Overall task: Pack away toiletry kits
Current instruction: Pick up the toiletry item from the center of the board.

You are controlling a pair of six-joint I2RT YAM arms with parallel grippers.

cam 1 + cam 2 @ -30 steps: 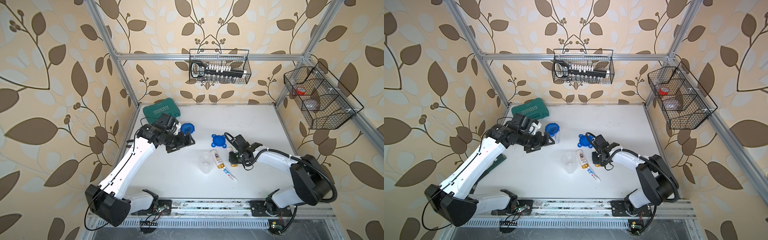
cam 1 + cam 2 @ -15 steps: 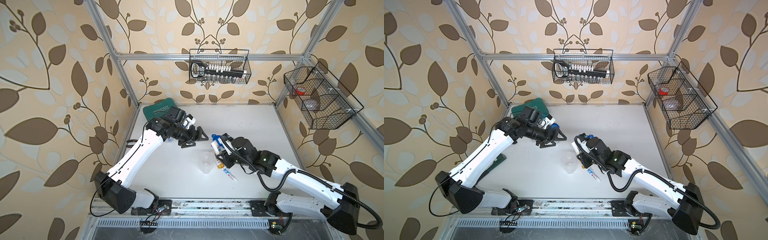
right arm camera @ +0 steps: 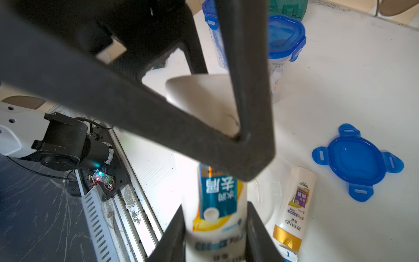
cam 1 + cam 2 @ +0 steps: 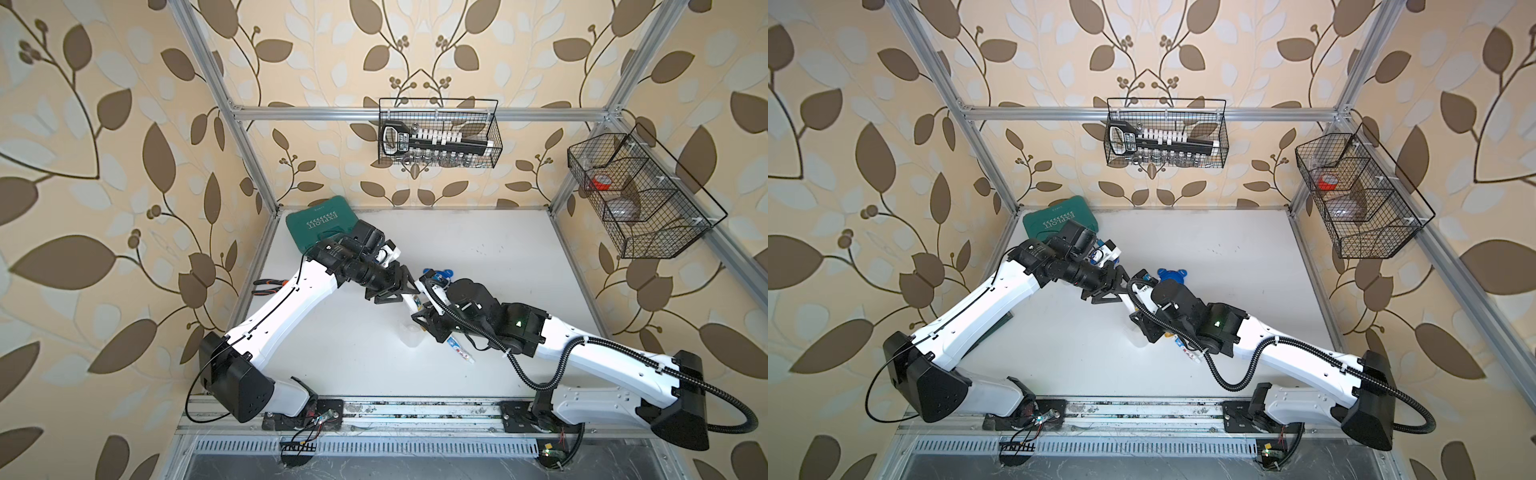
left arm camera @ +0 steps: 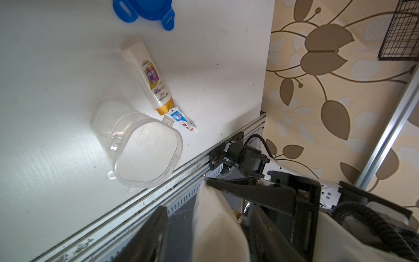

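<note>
Over the open clear jar [image 5: 140, 145], the right gripper [image 3: 215, 231] stays clamped on the white bottle [image 3: 217, 197], while the left gripper [image 4: 399, 289], newly arrived from beyond the jar, narrows round the bottle's flat end, its hold not yet discernible, which suggests a handover before packing.

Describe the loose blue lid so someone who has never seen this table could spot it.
Start at the white table and look near its middle, just behind the right arm. The blue lid lies flat there on the bare surface. Unlike the blue lids snapped onto the jars, it covers nothing and its four tabs splay outward.
</note>
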